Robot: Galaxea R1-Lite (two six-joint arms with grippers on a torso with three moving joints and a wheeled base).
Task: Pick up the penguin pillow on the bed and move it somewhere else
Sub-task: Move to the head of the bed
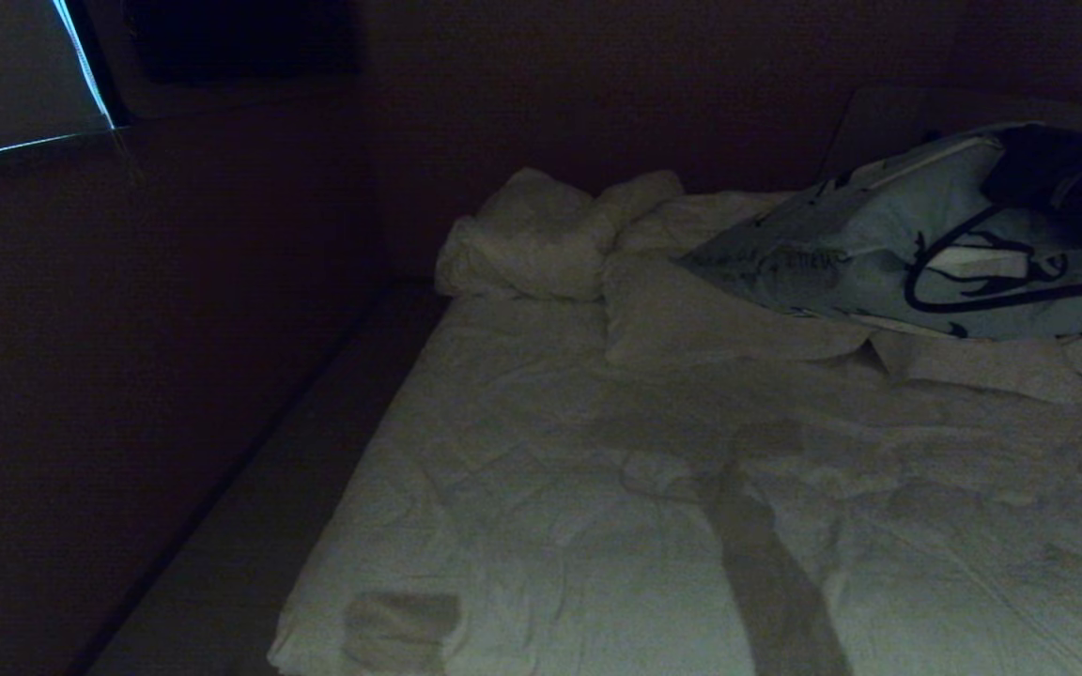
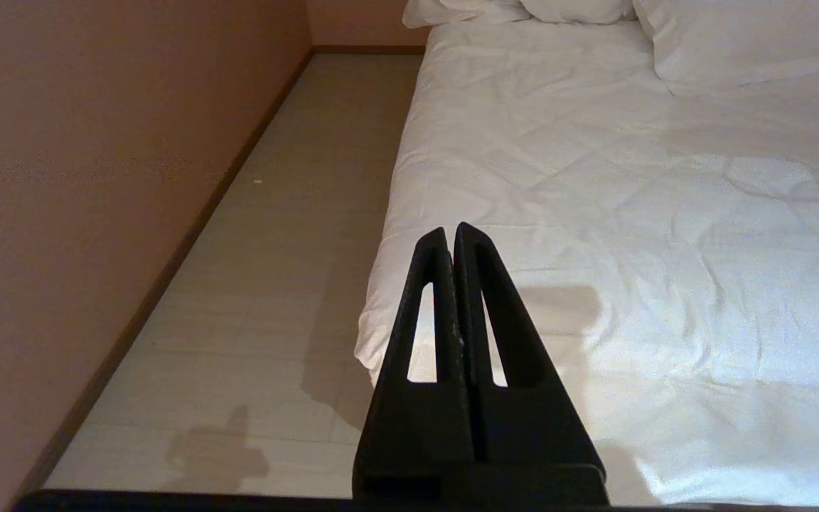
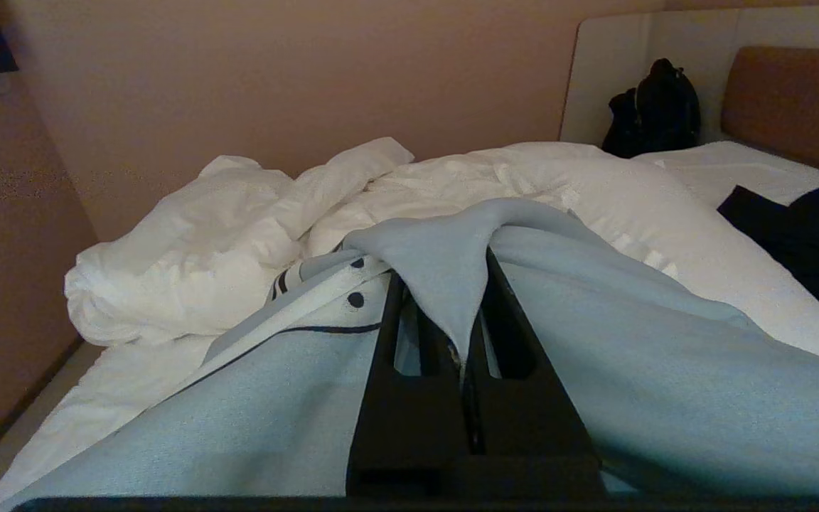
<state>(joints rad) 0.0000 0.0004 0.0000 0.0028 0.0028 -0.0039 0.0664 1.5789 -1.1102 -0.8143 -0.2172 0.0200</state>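
At upper right of the head frame, the right gripper [image 3: 463, 313] pinches only a fold of the penguin pillow [image 1: 888, 253] above the bed [image 1: 691, 526]; that thin fabric hold could slip.

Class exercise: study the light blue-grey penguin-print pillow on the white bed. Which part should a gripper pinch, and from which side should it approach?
Probably a pinched-up fold of cover on the light blue-grey penguin-print pillow, approached from the foot of the white bed. The cushion is too plump to span, but its loose fabric bunches; the right gripper is shut on such a fold. The left gripper hangs shut beside the bed.
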